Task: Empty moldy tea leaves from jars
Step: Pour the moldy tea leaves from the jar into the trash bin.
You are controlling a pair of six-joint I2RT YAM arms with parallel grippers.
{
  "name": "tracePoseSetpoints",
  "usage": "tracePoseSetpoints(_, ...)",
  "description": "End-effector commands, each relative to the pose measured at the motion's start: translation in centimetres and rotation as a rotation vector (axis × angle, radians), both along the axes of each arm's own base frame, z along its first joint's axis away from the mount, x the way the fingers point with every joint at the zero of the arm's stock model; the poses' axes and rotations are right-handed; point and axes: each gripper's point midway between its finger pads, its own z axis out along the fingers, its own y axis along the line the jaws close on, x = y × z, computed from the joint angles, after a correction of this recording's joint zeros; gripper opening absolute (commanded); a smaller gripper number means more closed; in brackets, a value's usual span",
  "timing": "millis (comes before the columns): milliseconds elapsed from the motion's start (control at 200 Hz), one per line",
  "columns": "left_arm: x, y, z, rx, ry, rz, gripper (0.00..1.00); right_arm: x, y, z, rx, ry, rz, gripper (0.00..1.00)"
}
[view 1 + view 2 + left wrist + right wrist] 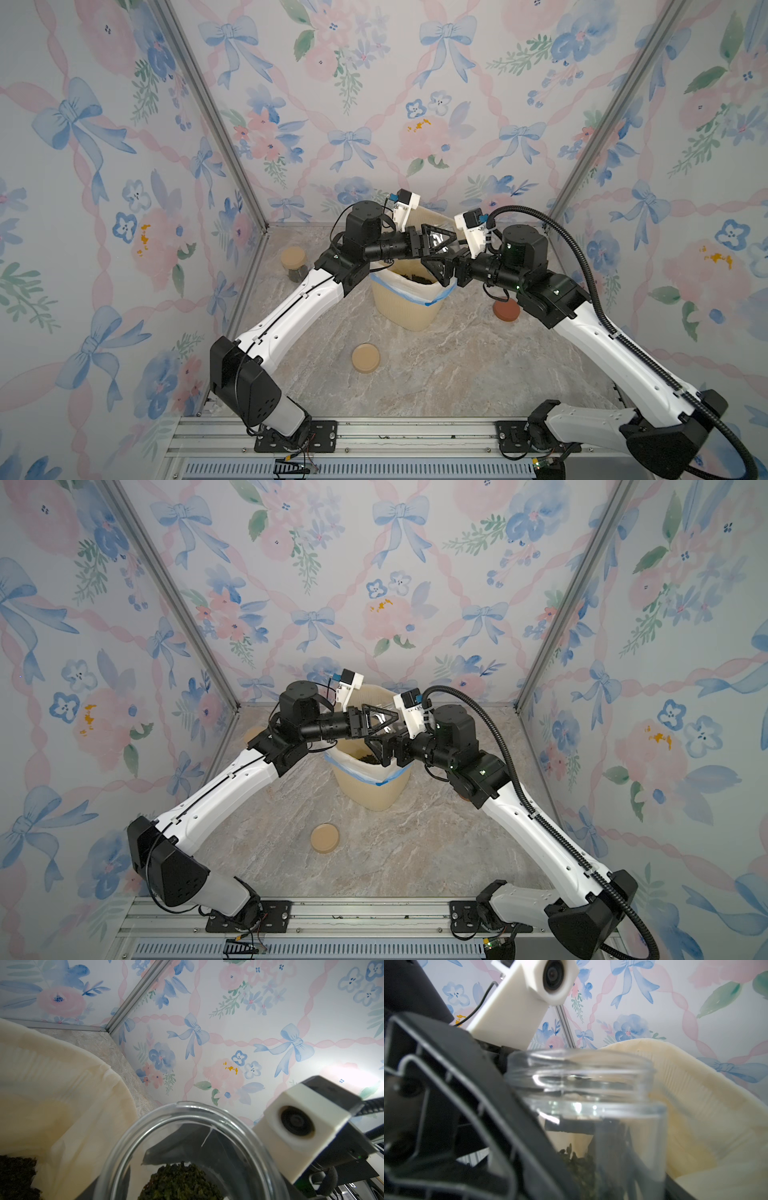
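Clamped in the left gripper (441,243), between its fingers: the open jar (187,1153). Just below it the right gripper (436,271), impossible to tell whether gripping or let go. Lidless, long axis near upright, mouth turned up toward the left wrist camera, moldy tea leaves (180,1182) heaped at the closed end. Held above the mouth of the lined bin (409,307). Well apart on the table (457,365): a lidded jar (294,266), a tan lid (366,358), a reddish lid (506,311).

walls (374,83): floral bow wallpaper | floor (457,365): grey marble | corners: aluminium posts (216,124)
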Motion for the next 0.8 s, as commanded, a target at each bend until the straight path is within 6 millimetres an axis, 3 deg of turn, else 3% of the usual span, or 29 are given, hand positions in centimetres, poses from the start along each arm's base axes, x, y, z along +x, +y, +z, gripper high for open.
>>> tracePoseSetpoints(0, 1.0, 0.8, 2.9, -0.078, 0.013, 0.057, 0.69, -0.2, -0.7, 1.6, -0.002, -0.122, -0.024, 0.98)
tracePoseSetpoints(145, 1.1, 1.3, 3.9, -0.142, 0.086, 0.078, 0.69, 0.3, -1.3, 1.4, -0.033, -0.187, -0.078, 0.97)
tracePoseSetpoints(415, 0.7, 1.0, 3.0, -0.217, 0.274, 0.034, 0.69, 0.4, -0.3, 1.8, -0.024, -0.320, -0.105, 0.98)
tracePoseSetpoints(795, -0.6, 0.9, 3.3, -0.239, 0.344, -0.023, 0.70, 1.6, 0.4, 2.6, 0.002, -0.456, -0.185, 0.99)
